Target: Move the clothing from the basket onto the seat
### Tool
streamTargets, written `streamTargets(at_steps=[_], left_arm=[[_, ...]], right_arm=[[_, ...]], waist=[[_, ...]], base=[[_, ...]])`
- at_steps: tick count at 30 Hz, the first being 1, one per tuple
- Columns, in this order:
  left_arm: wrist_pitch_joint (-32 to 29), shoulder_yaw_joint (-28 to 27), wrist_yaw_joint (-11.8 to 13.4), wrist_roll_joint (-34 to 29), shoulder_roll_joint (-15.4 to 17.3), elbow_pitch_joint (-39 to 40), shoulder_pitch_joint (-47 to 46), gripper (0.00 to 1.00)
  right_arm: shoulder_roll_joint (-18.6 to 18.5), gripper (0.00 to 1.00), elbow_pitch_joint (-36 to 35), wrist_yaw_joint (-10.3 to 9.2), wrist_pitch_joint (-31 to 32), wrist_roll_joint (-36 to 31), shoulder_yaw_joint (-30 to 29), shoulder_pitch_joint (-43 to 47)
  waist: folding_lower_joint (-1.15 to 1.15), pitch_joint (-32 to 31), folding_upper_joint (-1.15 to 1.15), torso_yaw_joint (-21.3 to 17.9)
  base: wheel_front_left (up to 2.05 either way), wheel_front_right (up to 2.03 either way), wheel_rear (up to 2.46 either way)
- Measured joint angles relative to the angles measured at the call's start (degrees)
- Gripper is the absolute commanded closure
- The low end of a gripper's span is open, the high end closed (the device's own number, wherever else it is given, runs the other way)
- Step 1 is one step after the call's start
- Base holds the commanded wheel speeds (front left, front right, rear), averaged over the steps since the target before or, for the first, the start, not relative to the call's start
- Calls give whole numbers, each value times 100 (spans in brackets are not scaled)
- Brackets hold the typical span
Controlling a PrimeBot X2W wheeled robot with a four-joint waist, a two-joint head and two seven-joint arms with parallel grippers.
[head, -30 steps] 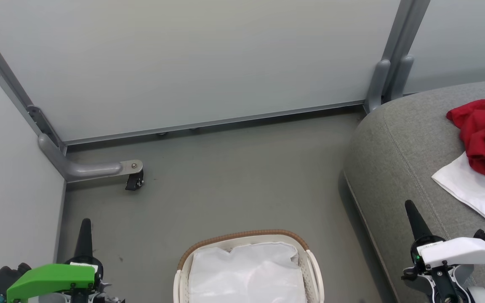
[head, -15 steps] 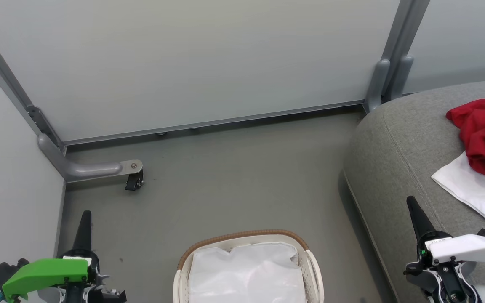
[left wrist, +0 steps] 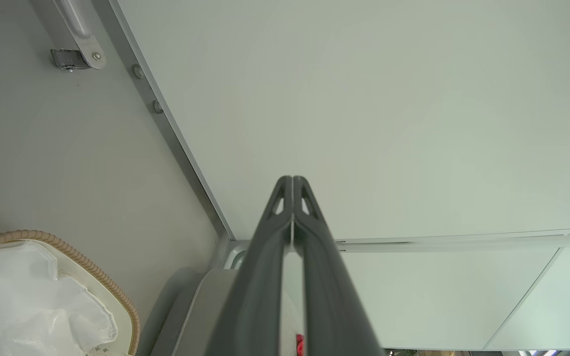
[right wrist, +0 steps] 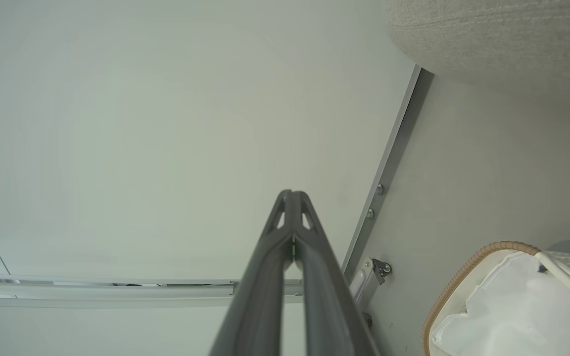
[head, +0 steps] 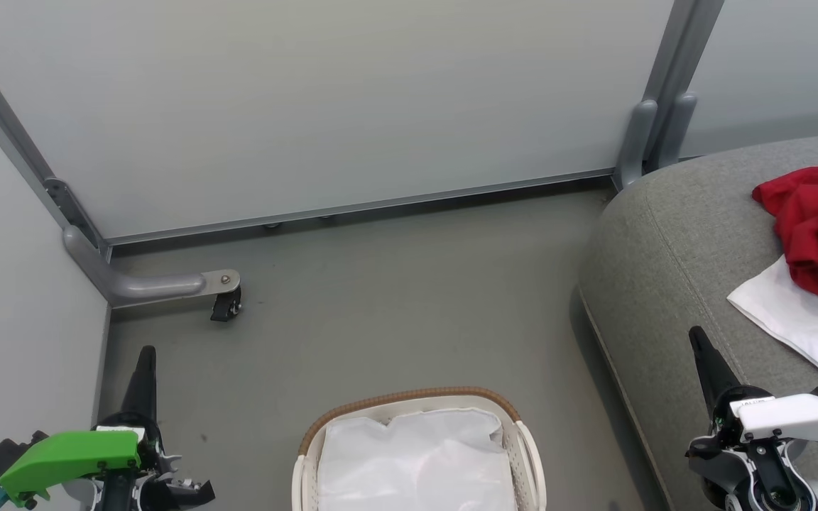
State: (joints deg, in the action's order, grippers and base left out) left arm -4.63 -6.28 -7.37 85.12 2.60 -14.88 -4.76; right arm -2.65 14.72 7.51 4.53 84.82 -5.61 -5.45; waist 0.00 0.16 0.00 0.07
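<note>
Seat (head: 672, 241), right of head view: red clothing (head: 817, 227) heaped on top w/ a white cloth (head: 796, 319) partly under it, both well in from the rounded edge. Basket (head: 409, 399) on the floor btwn the arms, near the seat but apart from it. Inside, a glossy liner (head: 416, 454), no red on top. So the move looks done or nearly done; can't tell if anything lies under the liner. Left hand (head: 146, 353) & right hand (head: 696, 335): fingers pressed together, pinching nothing, both clear of the basket. Wrist views show tips meeting, vague in head view. Head view gives the garments' spot.
</note>
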Motion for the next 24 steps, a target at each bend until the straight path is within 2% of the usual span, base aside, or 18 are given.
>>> streamTargets(at_steps=[19,24], left_arm=[[-189,-19,0,708,7,77,-100,100],[-192,-19,0,720,7,85,-116,100]], right_arm=[[-4,100,-58,-1,207,733,-91,-44],[-4,100,-62,-1,208,749,-94,-48]], waist=[[0,2,0,-7],[0,2,0,-8]], base=[[0,0,0],[0,0,0]])
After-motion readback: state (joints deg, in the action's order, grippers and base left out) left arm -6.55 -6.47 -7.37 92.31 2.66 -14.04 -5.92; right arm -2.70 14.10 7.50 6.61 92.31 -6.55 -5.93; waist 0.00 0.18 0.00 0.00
